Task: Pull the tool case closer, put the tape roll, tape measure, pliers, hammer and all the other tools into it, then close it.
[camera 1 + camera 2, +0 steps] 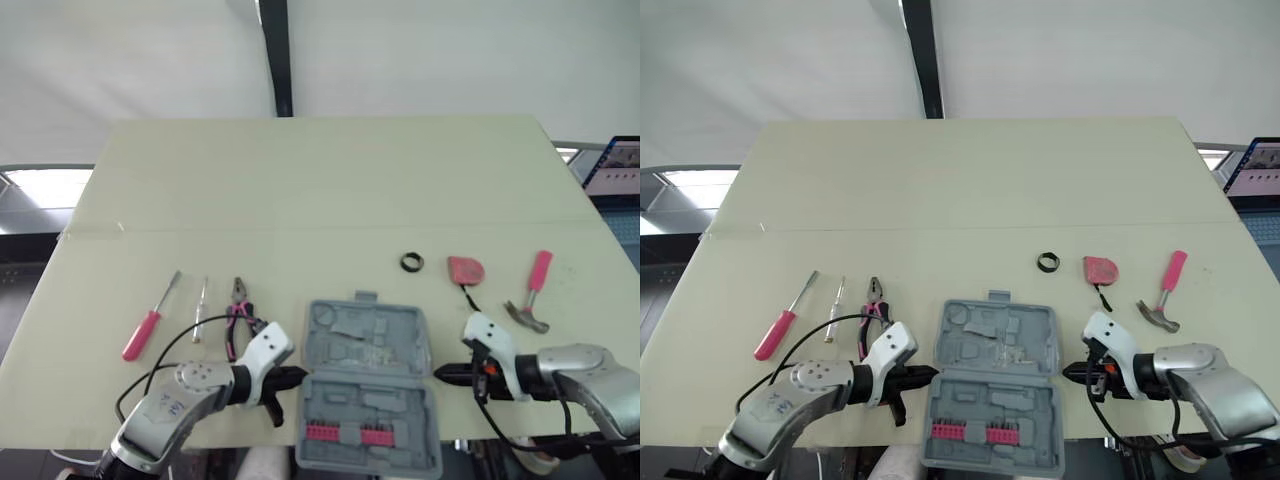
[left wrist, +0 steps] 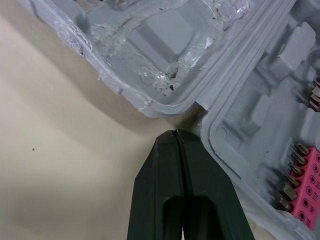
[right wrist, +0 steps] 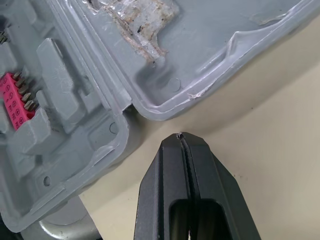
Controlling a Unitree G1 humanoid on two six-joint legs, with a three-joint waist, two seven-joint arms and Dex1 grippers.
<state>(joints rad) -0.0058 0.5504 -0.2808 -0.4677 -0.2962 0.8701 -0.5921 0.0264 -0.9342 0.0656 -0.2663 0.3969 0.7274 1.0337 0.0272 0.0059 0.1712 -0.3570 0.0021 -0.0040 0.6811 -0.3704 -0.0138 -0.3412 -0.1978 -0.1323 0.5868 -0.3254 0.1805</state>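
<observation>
The grey tool case (image 1: 368,385) lies open at the table's front middle, with pink bit holders in its near half. My left gripper (image 1: 298,377) is shut, its tip at the case's left hinge notch (image 2: 197,107). My right gripper (image 1: 440,375) is shut too, its tip just off the right hinge notch (image 3: 131,112). Left of the case lie the pliers (image 1: 238,310), a small screwdriver (image 1: 200,310) and a pink-handled screwdriver (image 1: 148,320). To the right beyond the case are the black tape roll (image 1: 412,262), the red tape measure (image 1: 465,270) and the pink-handled hammer (image 1: 532,292).
The case's near half reaches the table's front edge (image 1: 80,425). A laptop screen (image 1: 615,165) stands off the table's right side. A dark post (image 1: 278,60) rises behind the far edge. The far half of the cream table (image 1: 320,180) is bare.
</observation>
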